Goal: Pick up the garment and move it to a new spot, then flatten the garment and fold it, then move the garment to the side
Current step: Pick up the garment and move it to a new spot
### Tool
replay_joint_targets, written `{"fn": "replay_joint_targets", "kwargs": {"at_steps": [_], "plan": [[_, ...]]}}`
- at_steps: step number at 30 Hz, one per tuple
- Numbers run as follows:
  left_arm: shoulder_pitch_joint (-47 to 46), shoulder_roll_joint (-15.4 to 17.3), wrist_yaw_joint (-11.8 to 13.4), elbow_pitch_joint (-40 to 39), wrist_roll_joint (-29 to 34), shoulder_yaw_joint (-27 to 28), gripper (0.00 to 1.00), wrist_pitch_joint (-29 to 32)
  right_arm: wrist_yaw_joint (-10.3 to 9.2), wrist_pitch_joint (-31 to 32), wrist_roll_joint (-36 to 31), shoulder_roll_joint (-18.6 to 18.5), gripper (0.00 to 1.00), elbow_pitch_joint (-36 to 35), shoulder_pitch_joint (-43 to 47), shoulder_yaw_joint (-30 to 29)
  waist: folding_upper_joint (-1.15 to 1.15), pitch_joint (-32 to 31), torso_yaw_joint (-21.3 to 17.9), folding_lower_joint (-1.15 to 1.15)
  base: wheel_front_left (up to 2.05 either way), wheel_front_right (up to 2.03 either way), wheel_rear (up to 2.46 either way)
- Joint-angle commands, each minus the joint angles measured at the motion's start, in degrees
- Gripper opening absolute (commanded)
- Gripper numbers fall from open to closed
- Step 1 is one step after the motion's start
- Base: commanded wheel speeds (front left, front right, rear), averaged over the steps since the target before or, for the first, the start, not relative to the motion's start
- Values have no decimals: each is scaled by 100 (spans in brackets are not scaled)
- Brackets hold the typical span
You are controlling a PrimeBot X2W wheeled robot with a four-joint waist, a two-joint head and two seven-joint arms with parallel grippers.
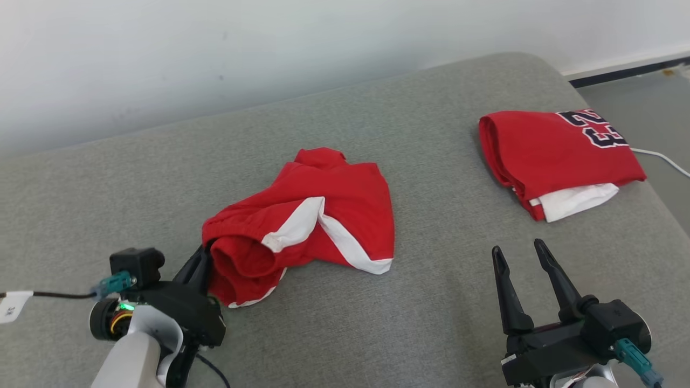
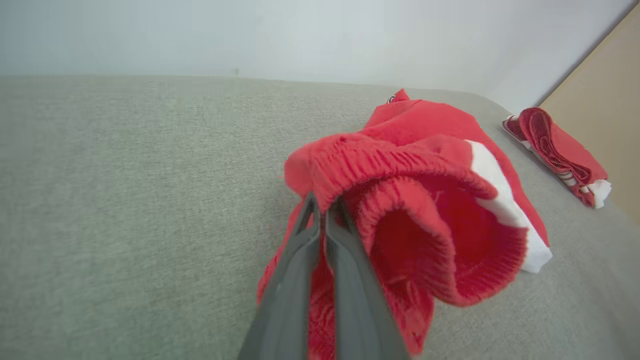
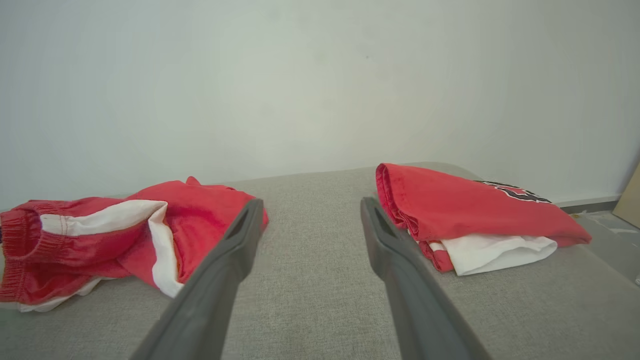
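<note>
Item: shorts (image 1: 323, 215), red with white side trim, one piece.
Location: on the grey cushion (image 1: 431, 323), a little left of the middle, well apart from the folded jersey (image 1: 555, 156) at far right.
Condition: crumpled. The waistband (image 2: 400, 165) was bunched and rolled open, the legs were heaped on each other, and most of the cloth lay on the cushion.
Left gripper (image 2: 320, 205): my jaws were pressed together on the elastic waistband at the near-left end of the shorts. The hold looked thin, on the edge only.
Right gripper (image 1: 520, 253): spread wide with nothing in it, near right over bare cushion, touching neither the shorts nor the jersey.
Done: I had a hold on the waistband. I could not tell whether the shorts lay at their new spot.
Left to do: nearly all of it, in my judgement. That meant flattening, folding and moving aside; no part lay flat and no fold was made.
Pointing: the waistband opening faced near left, toward my left gripper. The white-edged hems (image 1: 372, 264) faced right and far.
Long axis: I judged it ran slantwise from near left to far right. The heaping made this approximate.
Jersey: folded, number face up, white layer showing at its near edge.
</note>
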Motion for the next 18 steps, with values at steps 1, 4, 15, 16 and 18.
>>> {"fn": "replay_joint_targets", "kwargs": {"at_steps": [1, 4, 15, 16, 18], "plan": [[1, 29, 2, 78, 41, 1, 85, -127, -5, -3, -22, -20, 100, 33, 29, 1, -1, -19, 100, -1, 0, 0, 0], [70, 11, -15, 262, 66, -16, 100, -471, -5, -4, -24, -39, 100, 75, 110, 34, -1, -193, 172, -1, 0, 0, 0], [950, -69, 253, -96, -388, 485, 100, -1181, -5, -4, 37, -37, 100, 87, 449, 52, -1, -923, 576, -1, 0, 0, 0], [1055, -73, 297, -222, -393, 523, 100, -1226, -5, -3, 38, -37, 100, 87, 477, 49, -1, -967, 615, -1, 0, 0, 0], [1260, -74, 400, -473, -361, 603, 100, -1309, -5, -4, 38, -39, 100, 87, 513, 31, -1, -1061, 698, -1, 0, 0, 0]]}}
